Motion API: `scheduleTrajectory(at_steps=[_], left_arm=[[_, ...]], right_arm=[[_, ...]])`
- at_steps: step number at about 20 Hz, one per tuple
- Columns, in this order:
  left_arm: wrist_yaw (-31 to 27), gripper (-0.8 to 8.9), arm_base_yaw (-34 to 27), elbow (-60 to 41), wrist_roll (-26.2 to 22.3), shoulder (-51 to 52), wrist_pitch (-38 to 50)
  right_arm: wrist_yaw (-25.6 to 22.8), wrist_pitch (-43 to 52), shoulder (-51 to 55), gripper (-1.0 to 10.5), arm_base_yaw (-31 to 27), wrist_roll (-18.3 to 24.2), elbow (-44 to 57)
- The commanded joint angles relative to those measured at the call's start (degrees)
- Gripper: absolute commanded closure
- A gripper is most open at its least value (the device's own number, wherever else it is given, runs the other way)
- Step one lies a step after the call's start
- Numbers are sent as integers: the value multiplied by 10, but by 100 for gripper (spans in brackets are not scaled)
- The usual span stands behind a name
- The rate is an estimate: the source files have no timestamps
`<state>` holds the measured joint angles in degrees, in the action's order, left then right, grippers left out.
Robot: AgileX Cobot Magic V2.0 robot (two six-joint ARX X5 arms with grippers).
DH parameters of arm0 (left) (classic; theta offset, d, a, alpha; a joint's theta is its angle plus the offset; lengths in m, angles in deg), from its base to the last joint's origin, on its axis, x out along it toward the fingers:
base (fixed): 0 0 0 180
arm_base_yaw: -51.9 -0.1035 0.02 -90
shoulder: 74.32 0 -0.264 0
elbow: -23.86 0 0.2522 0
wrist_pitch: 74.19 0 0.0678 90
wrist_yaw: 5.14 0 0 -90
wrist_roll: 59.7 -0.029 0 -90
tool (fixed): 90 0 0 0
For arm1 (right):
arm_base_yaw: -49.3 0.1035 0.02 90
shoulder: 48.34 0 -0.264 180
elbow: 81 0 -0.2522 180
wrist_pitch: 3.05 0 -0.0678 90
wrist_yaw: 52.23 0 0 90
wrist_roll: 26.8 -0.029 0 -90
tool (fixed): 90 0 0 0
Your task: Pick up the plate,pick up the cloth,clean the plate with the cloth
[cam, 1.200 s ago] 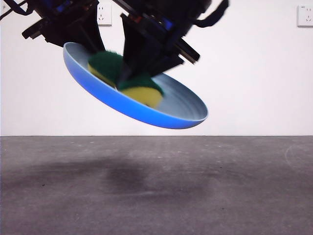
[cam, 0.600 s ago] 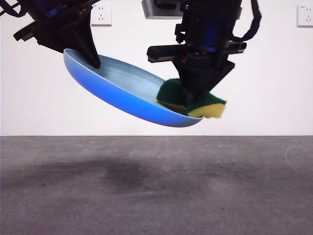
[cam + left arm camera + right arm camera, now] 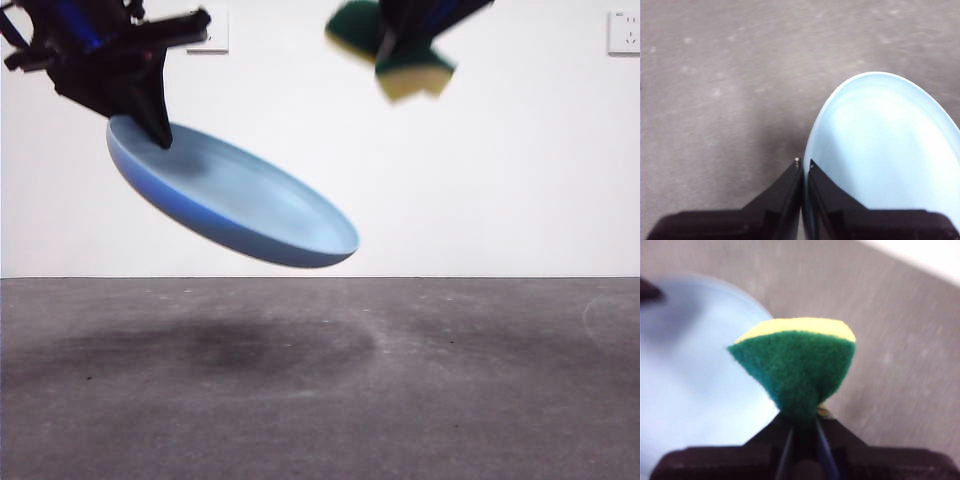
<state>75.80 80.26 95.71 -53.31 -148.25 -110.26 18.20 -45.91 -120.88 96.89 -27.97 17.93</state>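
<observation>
My left gripper (image 3: 158, 130) is shut on the rim of the light-blue plate (image 3: 235, 200) and holds it tilted in the air, high on the left of the front view. The left wrist view shows the jaws pinching the plate's edge (image 3: 880, 150). My right gripper (image 3: 395, 40) is shut on the cloth, a yellow sponge with a green top (image 3: 400, 50), at the top of the front view, well above and clear of the plate. In the right wrist view the sponge (image 3: 795, 365) sticks out from the jaws, with the plate (image 3: 685, 375) below it.
The grey table (image 3: 320, 380) lies below, with the plate's shadow on its left half. A white wall with power sockets (image 3: 625, 30) stands behind.
The right gripper lifted the sponge off the plate's lower rim and up to the top of the view. The left gripper shifted the plate a little left and down.
</observation>
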Motion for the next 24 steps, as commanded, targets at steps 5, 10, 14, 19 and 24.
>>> scheduleTrajectory(at_steps=[5, 10, 14, 19, 24], left_arm=[[2, 821, -50, 3, -24, -103, 8], [2, 814, -69, 2, -24, -193, 24], [5, 813, -71, 2, -24, -216, 25], [24, 569, -71, 2, -24, -217, 23], [33, 404, -71, 4, -24, -215, 21]], right_arm=[[-3, -5, 104, 959, -4, 2, 4], [-5, -39, 151, 959, -10, 2, 4], [-5, -71, 157, 959, -19, -4, 4], [-4, -103, 155, 959, -30, -10, 4], [-3, -104, 155, 959, -31, -9, 4]])
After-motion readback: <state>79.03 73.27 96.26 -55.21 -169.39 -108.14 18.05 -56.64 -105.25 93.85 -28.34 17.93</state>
